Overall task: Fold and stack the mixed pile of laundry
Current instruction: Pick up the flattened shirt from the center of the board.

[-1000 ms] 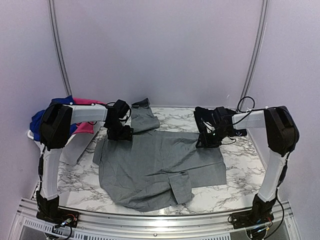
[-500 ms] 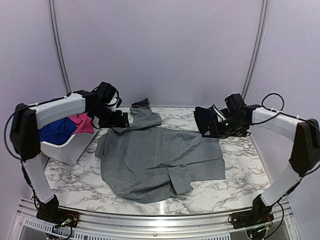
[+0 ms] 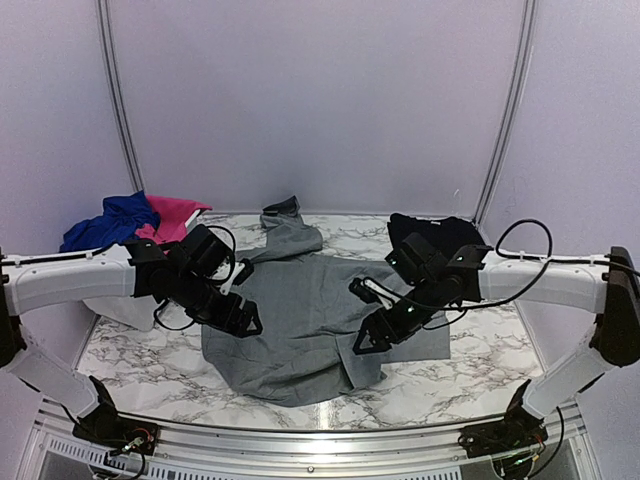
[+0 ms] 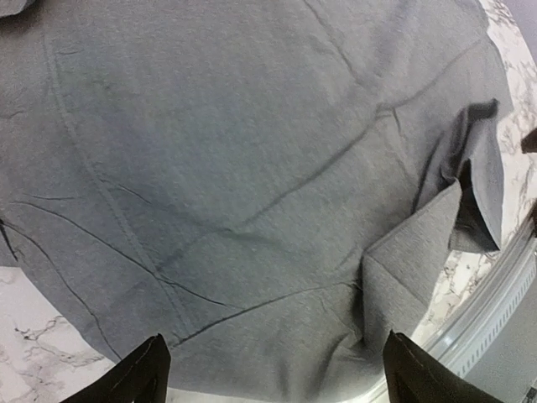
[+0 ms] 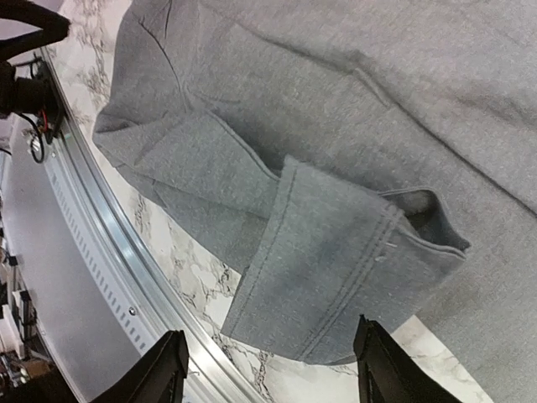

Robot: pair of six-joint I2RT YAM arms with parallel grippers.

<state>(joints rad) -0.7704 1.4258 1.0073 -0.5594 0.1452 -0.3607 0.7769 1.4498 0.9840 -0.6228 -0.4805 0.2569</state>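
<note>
**A:** Where is the laundry right now?

**B:** The grey shirt [image 3: 300, 310] lies spread across the middle of the surface [image 3: 480, 372]. It is mostly flat, with one sleeve [image 5: 319, 277] doubled back on itself at the near edge. A black garment [image 3: 440, 232] sits at the far right, apart from it. The blue piece [image 3: 110, 218] and the pink piece [image 3: 178, 215] are heaped at the far left.

**A:** And your grippers?

**B:** Both hang just above the shirt with nothing in them. My left gripper [image 4: 277, 378] has its fingers spread wide over the left half of the cloth. My right gripper [image 5: 270, 365] is parted too, above the folded sleeve and close to the cuff [image 5: 419, 243].

**A:** How do you expect the shirt to behave?

**B:** Light and limp, I judge. It lies slack and creased, so it will probably drape and sag from any point I lift, and it won't keep a fold line by itself. The weave looks matte rather than slick, so I expect it to drag on the surface instead of sliding freely. Nothing looks breakable, though I can't see any buttons from here.

**A:** So where would you take hold?

**B:** At the edges, where the cloth is doubled and a pinch gets some thickness. That means the stitched cuff for the right gripper and the left side edge for the left. Pinching the flat middle would likely gather a single layer into a bunch. Two matched holds, lifted together, should keep the panel taut enough to lay over evenly.
</note>
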